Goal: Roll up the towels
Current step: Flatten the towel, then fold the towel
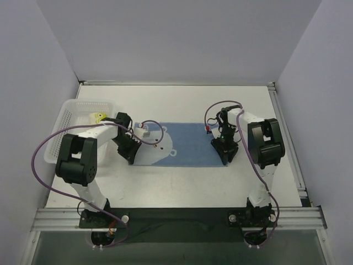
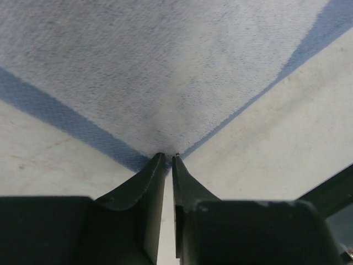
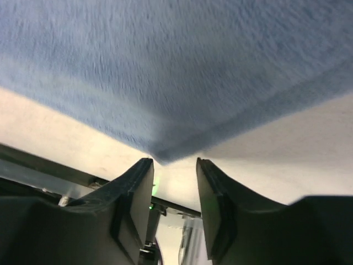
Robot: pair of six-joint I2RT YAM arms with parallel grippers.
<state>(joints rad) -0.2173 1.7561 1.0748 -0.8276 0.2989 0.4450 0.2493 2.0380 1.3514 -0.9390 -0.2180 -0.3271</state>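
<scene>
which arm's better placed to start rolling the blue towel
Left, likely: left gripper is pinched shut on a near corner of the light blue cloth towel; right gripper stands open, its corner ungripped.

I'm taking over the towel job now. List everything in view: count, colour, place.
light blue cloth towel: one, light blue with a white patch at its left end, lying flat mid-table
cream-white cloth towel with yellow print: one, cream and yellow, inside the basket
white plastic mesh basket: one, white, at the table's left edge
white table: one, white, under everything
left gripper: one, black, pinching the blue towel's near left corner
right gripper: one, black, jaws apart at the blue towel's near right corner
</scene>
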